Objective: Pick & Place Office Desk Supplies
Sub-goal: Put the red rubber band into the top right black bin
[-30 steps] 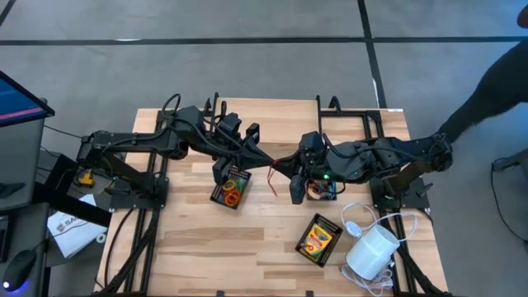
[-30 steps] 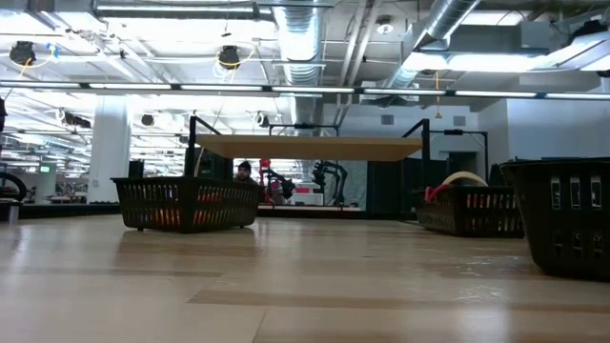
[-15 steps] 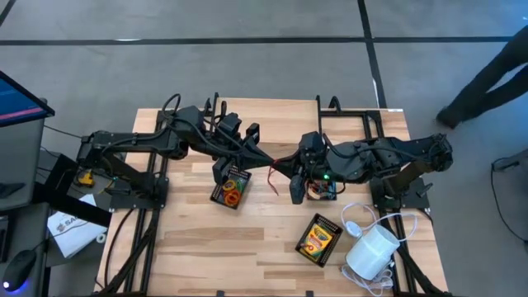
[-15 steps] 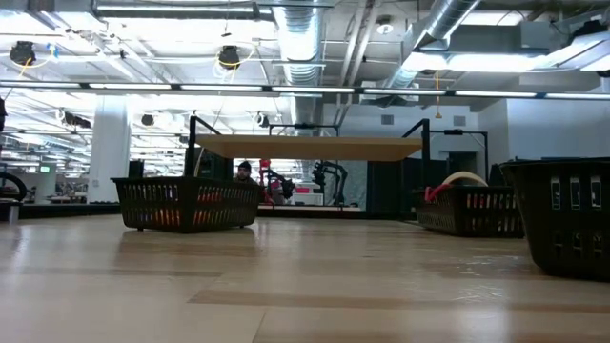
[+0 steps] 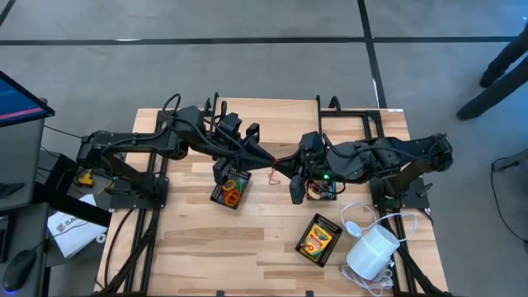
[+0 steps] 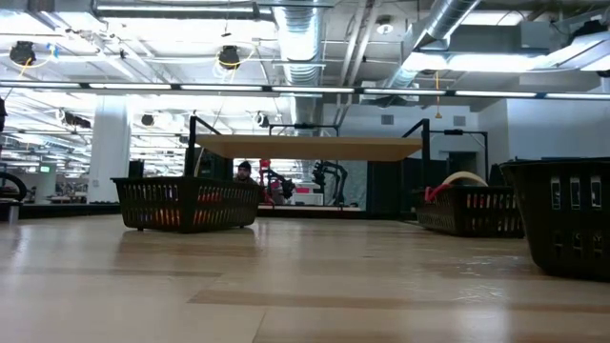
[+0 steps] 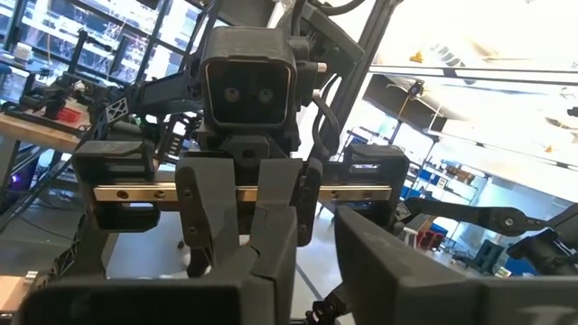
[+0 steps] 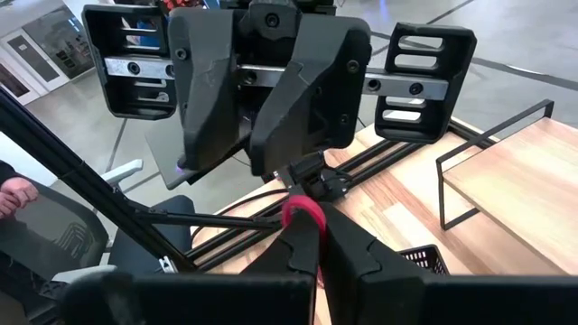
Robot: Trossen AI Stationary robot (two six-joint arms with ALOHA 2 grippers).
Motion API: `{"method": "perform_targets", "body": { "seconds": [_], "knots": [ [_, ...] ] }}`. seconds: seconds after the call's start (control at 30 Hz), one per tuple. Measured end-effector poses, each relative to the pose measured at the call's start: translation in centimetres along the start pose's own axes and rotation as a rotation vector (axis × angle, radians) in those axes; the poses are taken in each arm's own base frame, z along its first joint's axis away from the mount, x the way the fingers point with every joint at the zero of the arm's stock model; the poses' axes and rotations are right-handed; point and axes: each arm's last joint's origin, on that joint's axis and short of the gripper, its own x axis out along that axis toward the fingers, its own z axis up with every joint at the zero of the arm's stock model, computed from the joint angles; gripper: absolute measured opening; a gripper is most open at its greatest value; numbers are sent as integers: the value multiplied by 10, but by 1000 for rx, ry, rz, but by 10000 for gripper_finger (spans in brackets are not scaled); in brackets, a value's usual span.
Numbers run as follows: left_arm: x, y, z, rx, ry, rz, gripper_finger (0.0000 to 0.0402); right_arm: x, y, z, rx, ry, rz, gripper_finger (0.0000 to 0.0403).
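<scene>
One thin red elastic loop (image 8: 302, 215), soft and very light, is pinched in the pressed-together right claw (image 8: 318, 236) above the desk (image 5: 264, 247) centre. Left claw (image 5: 268, 161) faces it; it is slightly open. Grip the band itself firmly, as it likely stretches and slips.

Both arms matte black, jointed, with thin black cables looped along the links. Left gripper (image 8: 262, 99): blocky black housing, silver-coloured rail with dark screws, angular black fingers (image 8: 312, 104). Right gripper (image 7: 248, 226): boxy head with two round holes, brass-coloured rail.
</scene>
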Motion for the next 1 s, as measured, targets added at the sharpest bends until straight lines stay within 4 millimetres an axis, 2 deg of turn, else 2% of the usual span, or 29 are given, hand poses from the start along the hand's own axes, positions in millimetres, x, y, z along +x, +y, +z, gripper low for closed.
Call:
{"method": "perform_targets", "body": {
  "seconds": [0.43,0.77,1.0],
  "knots": [
    [0,1,-1,-26,8,8,137,0,0,0,0,0,0,0],
    [0,2,-1,-29,16,17,203,0,0,0,0,0,0,0],
    [0,2,-1,-10,16,18,215,0,0,0,0,0,0,0]
  ]
}}
